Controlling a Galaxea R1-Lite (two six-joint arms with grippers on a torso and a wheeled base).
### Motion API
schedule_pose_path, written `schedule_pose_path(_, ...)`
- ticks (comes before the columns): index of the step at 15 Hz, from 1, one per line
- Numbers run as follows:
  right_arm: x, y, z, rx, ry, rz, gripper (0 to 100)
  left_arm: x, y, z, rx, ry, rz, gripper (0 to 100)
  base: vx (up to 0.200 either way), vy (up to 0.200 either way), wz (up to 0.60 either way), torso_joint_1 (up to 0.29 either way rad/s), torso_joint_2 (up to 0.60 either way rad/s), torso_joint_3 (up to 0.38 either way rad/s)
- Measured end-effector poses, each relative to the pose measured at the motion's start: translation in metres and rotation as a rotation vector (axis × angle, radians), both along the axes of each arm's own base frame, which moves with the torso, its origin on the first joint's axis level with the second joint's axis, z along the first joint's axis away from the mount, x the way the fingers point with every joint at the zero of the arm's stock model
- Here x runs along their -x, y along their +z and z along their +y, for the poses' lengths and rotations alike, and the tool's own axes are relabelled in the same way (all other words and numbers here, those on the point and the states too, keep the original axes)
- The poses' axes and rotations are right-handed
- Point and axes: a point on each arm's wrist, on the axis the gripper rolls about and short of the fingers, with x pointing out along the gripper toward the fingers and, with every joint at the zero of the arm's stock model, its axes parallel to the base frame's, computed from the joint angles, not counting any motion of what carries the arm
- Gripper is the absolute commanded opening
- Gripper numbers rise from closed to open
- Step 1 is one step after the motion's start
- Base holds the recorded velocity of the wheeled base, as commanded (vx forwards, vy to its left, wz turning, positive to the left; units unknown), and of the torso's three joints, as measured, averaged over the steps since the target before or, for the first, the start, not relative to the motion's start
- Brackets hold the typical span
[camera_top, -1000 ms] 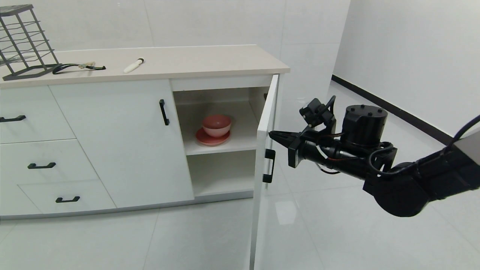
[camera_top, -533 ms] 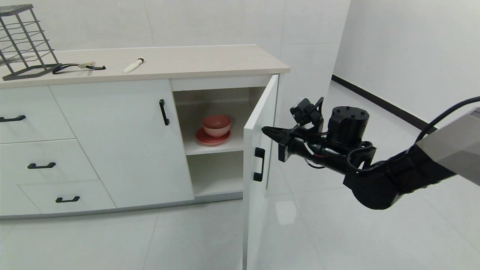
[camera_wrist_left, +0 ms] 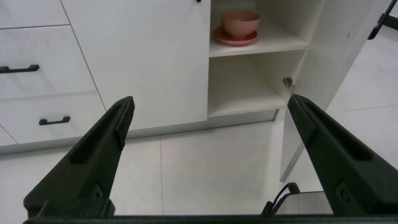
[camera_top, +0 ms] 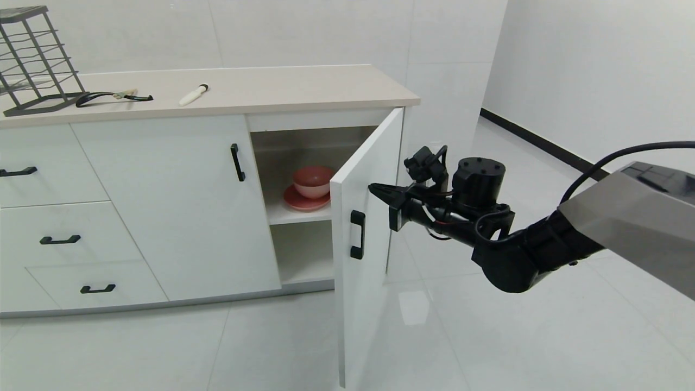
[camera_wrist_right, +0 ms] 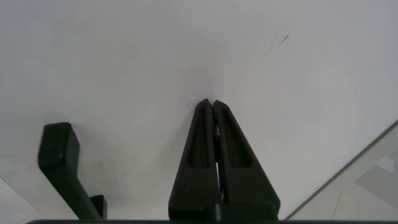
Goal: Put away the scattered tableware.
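pink bowl (camera_top: 313,181) is stacked on a pink plate (camera_top: 302,203) on the upper shelf (camera_top: 290,215) of the open cupboard (camera_top: 163,206). right gripper (camera_top: 374,189) is pressed shut, nothing held, tips set against the door (camera_top: 365,163) just beside its black handle (camera_top: 357,234). left gripper (camera_wrist_left: 211,102) is spread wide, nothing held.

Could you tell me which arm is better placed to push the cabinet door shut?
Right, probably. The right gripper, shut, has its tips at the outer face of the half-open cabinet door, near its handle. The left gripper, open, sits back from the cabinet.
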Motion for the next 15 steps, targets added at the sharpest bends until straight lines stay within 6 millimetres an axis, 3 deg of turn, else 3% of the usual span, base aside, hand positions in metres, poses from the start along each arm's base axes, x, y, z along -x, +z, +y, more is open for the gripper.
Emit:
schedule_pose_path(6, -0.016, -0.010, 0.011, -0.008, 0.004, -0.014, 0, 0.000, 0.000, 0.000, 0.002, -0.002, -0.001, 100, 0.200, 0.000, 0.00, 0.002, 0.01, 0.005)
schedule_pose_path(10, -0.023, -0.015, 0.015, -0.012, 0.003, -0.019, 0, 0.000, 0.000, 0.000, 0.003, -0.005, 0.001, 100, 0.000, 0.000, 0.00, 0.000, 0.00, 0.000)
schedule_pose_path(15, -0.015, -0.019, 0.010, -0.008, 0.004, -0.012, 0, 0.000, 0.000, 0.000, 0.006, -0.005, 0.001, 100, 0.000, 0.000, 0.00, 0.000, 0.00, 0.000)
